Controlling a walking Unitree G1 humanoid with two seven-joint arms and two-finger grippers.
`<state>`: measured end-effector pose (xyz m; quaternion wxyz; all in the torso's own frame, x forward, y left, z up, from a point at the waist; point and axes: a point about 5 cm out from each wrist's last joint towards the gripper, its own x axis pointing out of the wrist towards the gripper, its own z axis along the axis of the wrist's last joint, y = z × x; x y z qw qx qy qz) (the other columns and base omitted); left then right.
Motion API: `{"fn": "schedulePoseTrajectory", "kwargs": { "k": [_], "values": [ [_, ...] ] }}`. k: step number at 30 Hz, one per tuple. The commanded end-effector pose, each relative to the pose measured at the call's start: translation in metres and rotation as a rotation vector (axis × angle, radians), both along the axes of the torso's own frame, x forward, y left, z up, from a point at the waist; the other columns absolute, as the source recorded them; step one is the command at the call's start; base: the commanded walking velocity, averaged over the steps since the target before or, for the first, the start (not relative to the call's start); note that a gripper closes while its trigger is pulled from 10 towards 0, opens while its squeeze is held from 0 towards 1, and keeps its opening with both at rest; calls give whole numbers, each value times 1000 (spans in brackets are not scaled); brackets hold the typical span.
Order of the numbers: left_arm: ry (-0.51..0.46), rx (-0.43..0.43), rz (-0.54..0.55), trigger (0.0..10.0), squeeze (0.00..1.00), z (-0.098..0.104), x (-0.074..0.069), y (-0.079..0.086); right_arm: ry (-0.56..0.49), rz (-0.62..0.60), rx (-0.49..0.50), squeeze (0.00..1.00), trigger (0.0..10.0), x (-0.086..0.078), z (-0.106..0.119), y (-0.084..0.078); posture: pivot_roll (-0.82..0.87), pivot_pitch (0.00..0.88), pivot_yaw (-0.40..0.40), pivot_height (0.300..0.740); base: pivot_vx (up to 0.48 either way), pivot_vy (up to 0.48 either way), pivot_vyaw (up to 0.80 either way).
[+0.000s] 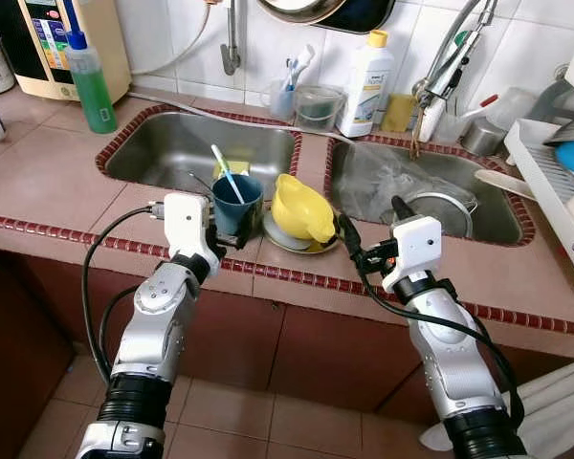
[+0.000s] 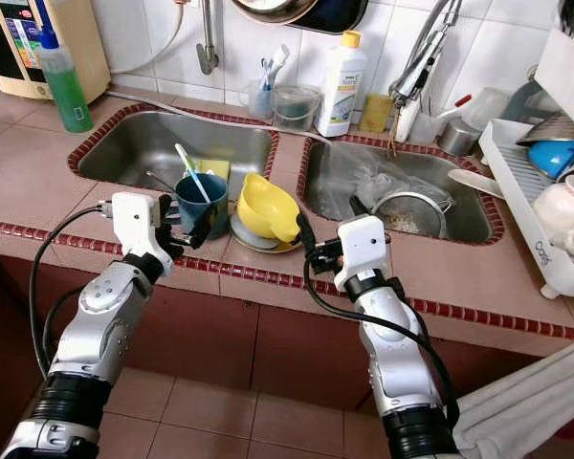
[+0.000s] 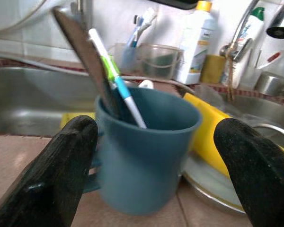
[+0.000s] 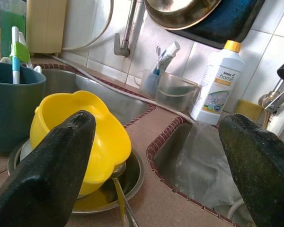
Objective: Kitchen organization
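blue cup (image 1: 238,206): upright, utensils inside; yellow bowl (image 1: 300,207): tilted on plate (image 1: 289,242)

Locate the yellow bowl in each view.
Left eye: yellow bowl on the divider between sinks, right of the blue cup.
Right eye: centre, same spot.
Left wrist: right of the cup, between the open claw's fingers.
Right wrist: lower left.
Shared landmark: the blue cup.

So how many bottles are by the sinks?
2. A green bottle with a blue top stands at the far left of the counter, and a white bottle with a yellow cap stands behind the sinks. More could be hidden.
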<state>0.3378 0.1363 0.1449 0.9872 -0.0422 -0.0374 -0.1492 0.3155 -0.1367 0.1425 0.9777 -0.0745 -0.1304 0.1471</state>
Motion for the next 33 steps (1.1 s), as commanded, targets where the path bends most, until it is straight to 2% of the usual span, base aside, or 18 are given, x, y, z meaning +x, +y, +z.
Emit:
{"fn": "schedulePoseTrajectory", "kwargs": {
  "k": [1, 5, 13, 22, 26, 29, 33],
  "values": [
    [3, 17, 6, 10000, 0, 3, 3, -1, -14, -13, 0, 0, 10000, -1, 3, -5, -105, 0, -52, 740, 0, 0, 0],
    [9, 22, 66, 10000, 0, 2, 6, 4, -15, -12, 0, 0, 10000, -1, 4, -5, -105, 0, -56, 740, 0, 0, 0],
    [15, 13, 122, 10000, 0, 4, 11, 4, -19, -10, -1, 0, 10000, 0, 6, -5, -107, 0, -61, 740, 0, 0, 0],
    [-7, -11, 138, 10000, 0, 15, 20, -9, -23, -4, -2, 0, 10000, -1, 8, -5, -114, 0, -60, 740, 0, 0, 0],
    [-21, -16, 132, 10000, 0, 19, 23, -14, -19, 47, -54, 0, 10000, -5, 7, -1, -120, 0, -60, 740, 0, 0, 0],
    [-23, -19, 129, 10000, 0, 20, 24, -14, 6, 157, -123, 0, 10000, -13, 3, 5, -125, 0, -57, 740, 0, 0, 0],
    [-26, -16, 130, 10000, 0, 21, 25, -13, 32, 220, -151, 0, 10000, -19, 1, 6, -127, 0, -58, 740, 0, 0, 0]
  ]
}}
